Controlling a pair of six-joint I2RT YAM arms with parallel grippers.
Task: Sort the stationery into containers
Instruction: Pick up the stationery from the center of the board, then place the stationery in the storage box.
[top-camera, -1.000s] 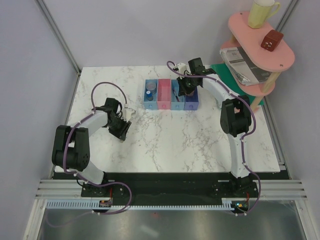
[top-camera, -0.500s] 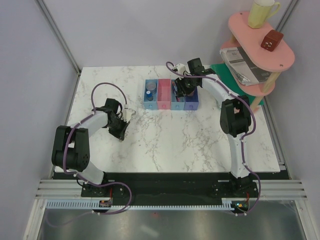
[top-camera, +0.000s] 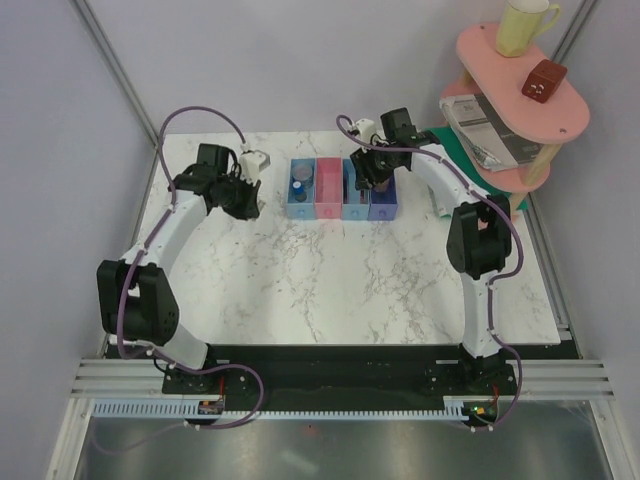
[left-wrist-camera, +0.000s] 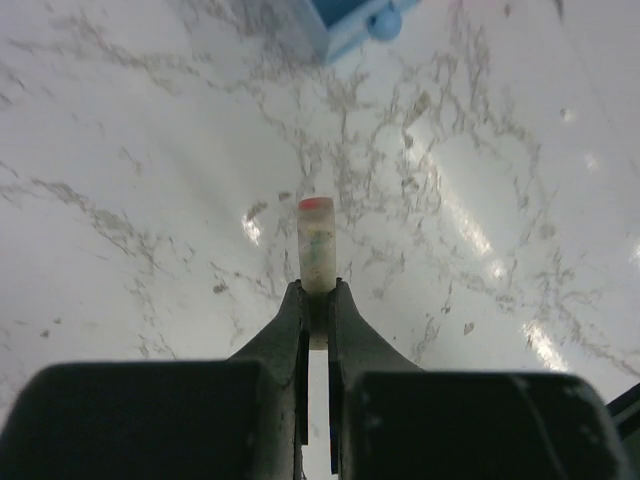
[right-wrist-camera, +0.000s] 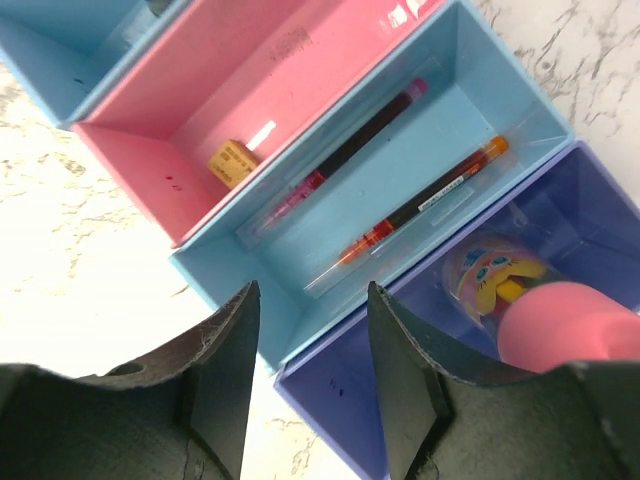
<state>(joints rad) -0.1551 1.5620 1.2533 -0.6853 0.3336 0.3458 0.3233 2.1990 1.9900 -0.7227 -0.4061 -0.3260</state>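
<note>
- Top view: four joined bins (top-camera: 328, 195) sat in a row toward 12 o'clock on the marble table (top-camera: 330, 290). The left gripper (top-camera: 247, 198) hovered at 9 o'clock of the row, seemingly bringing its item to be sorted. The right gripper (top-camera: 368, 180) hung over the row's 3 o'clock end.
- Left wrist view: the fingers were clenched on one small pale stick with a red tip (left-wrist-camera: 317, 245), carried above the table.
- Right wrist view: the fingers stood released, grasping nothing.
  - The light-blue bin (right-wrist-camera: 480, 110) held two pens, like with like: a dark red pen (right-wrist-camera: 350, 150) and a thin red pen (right-wrist-camera: 420, 205).
  - The pink bin (right-wrist-camera: 250, 60), at 10 o'clock, held one small orange block (right-wrist-camera: 232, 160).
  - The purple bin (right-wrist-camera: 560, 215), at 4 o'clock, held one pink-capped tube (right-wrist-camera: 520, 300).
</note>
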